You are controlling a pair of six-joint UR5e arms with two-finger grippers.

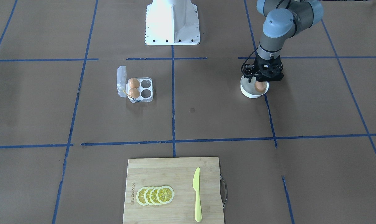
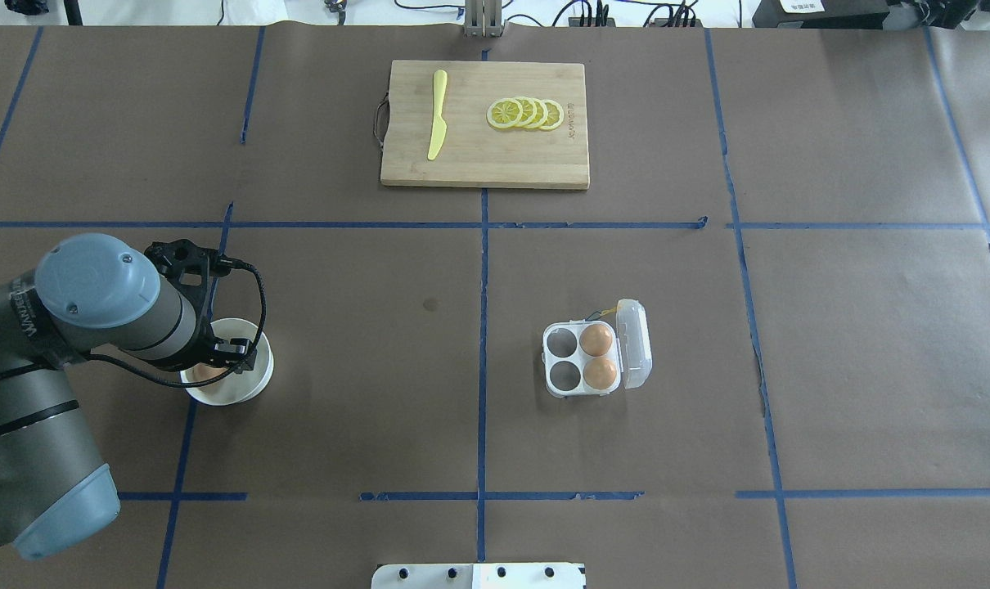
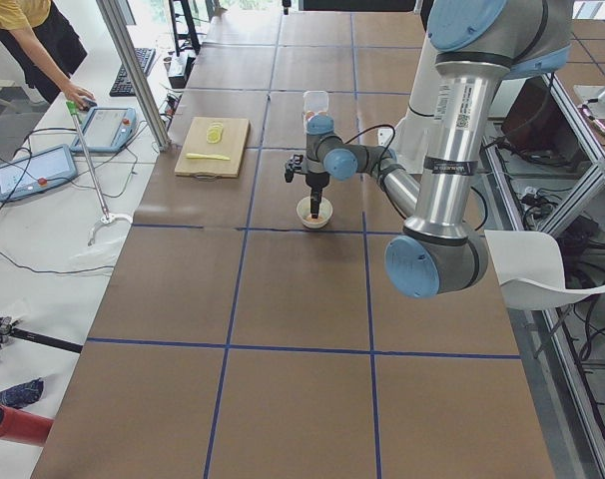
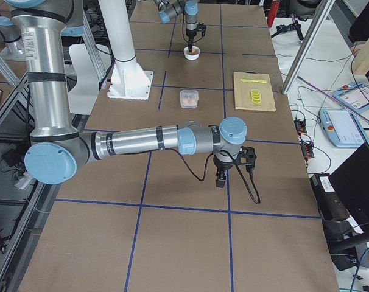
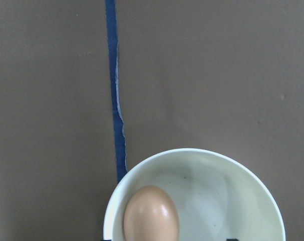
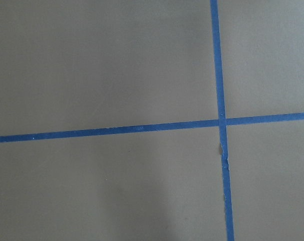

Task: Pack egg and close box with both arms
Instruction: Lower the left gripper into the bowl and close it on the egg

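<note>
Egg (image 5: 151,213), likely light, slick and brittle, lies in a bowl (image 5: 227,191) under our left gripper (image 1: 259,81), which is spread wide; we would pinch its middle softly.

A big table (image 2: 339,425) takes up most of the space. Brown paper covers it, and blue tape lines (image 2: 483,327) cut the paper into squares. Soft, even light falls on it. Next to the table stands a long white bench (image 3: 23,230) with a grey tablet (image 3: 28,172) and thin wires on it. A shiny metal pole (image 3: 146,100) rises at the table's edge. A person in black clothes leans over the bench.
</note>
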